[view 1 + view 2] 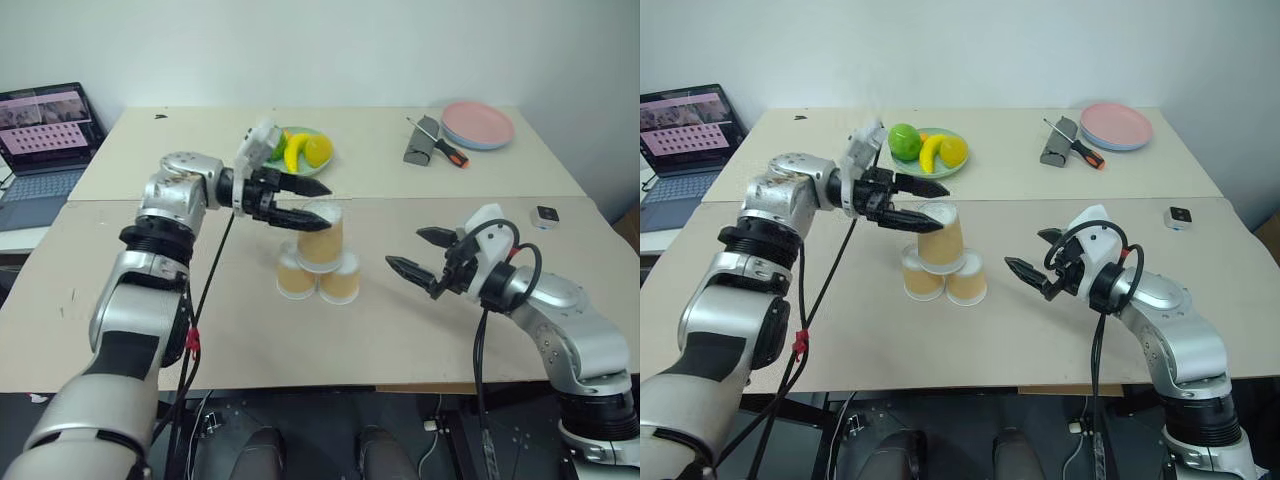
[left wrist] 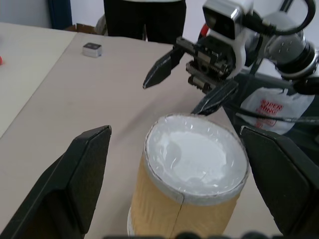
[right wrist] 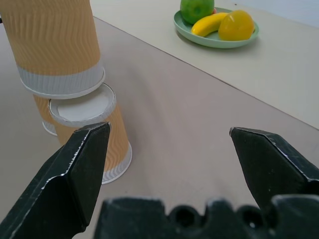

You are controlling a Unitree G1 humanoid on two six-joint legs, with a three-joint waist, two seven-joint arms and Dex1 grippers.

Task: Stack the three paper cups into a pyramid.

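Cups: 3 paper cups total, all inverted (white bases up), stacked as a pyramid (image 1: 318, 262) near the middle of the front table (image 1: 420, 330). 2 on the bottom side by side, touching: bottom left cup (image 1: 294, 277) & bottom right cup (image 1: 340, 280); 1 top cup (image 1: 320, 238) sits across the pair, upright, not tilted. L gripper (image 1: 311, 203) is level w/ the top cup's upper end, its 2 black fingers spread wide, one behind the cup & one in front; the left wrist view shows clear gaps betw. each finger and the cup wall, so nothing is held. R gripper (image 1: 418, 252) hangs over the table to the right of the stack, apart from it, 2 fingers also spread wide, empty, pointing toward the cups. Back table: 1 green plate (image 1: 296, 160) w/ 4 fruits on it – 1 green apple (image 1: 904, 140), 1 banana (image 1: 294, 152), 1 yellow lemon-like fruit (image 1: 319, 150), 1 small orange-red fruit partly hidden; 1 pink plate (image 1: 478, 125) at the far right; 1 grey block (image 1: 420, 146) w/ 1 orange-handled tool (image 1: 447, 152) just beside it. 1 small dark device (image 1: 546, 215) at the right edge of the front table. 1 open laptop (image 1: 45, 140) on the far left. 1 person (image 2: 144, 19) in dark clothes stands beyond the table in the left wrist view.
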